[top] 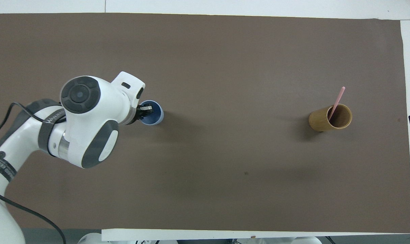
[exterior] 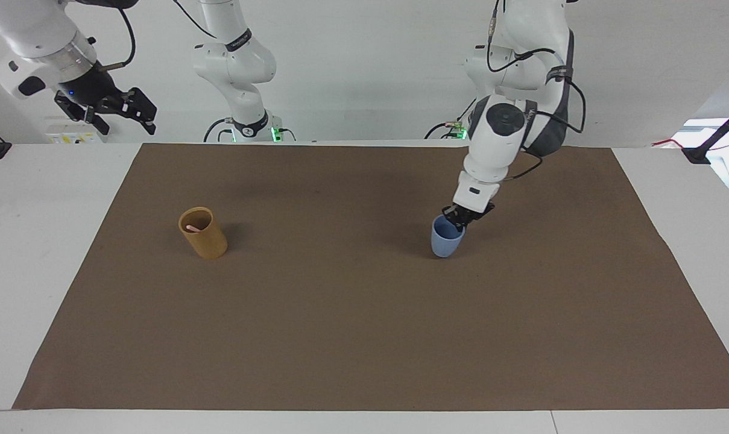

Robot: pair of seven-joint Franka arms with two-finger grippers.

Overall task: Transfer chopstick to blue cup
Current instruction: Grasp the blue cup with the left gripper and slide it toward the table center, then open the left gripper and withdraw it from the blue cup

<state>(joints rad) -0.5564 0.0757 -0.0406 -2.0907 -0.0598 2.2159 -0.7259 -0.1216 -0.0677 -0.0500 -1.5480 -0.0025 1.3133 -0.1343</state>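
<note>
L hand point(exterior: 460, 220) clamped on rim of blue cup point(exterior: 446, 240), mid-mat on bench point(exterior: 38, 241). Chopstick point(top: 336, 101) stands in tan cup point(top: 321, 119) twd R arm's end. R hand point(exterior: 108, 110) waits raised, fingers apart

- Left arm: reaches out from its base over the mat, forearm angled down, wrist bent so the claw points downward.
- Left gripper point(exterior: 461, 220): fingertips pinched together on the rim of the blue cup point(exterior: 446, 240), one fingertip inside the rim, one outside; cup directly under the claw.
- Right arm: waits, raised high off the table edge.
- Right gripper point(exterior: 118, 114): fingers spread apart, nothing between them.
</note>
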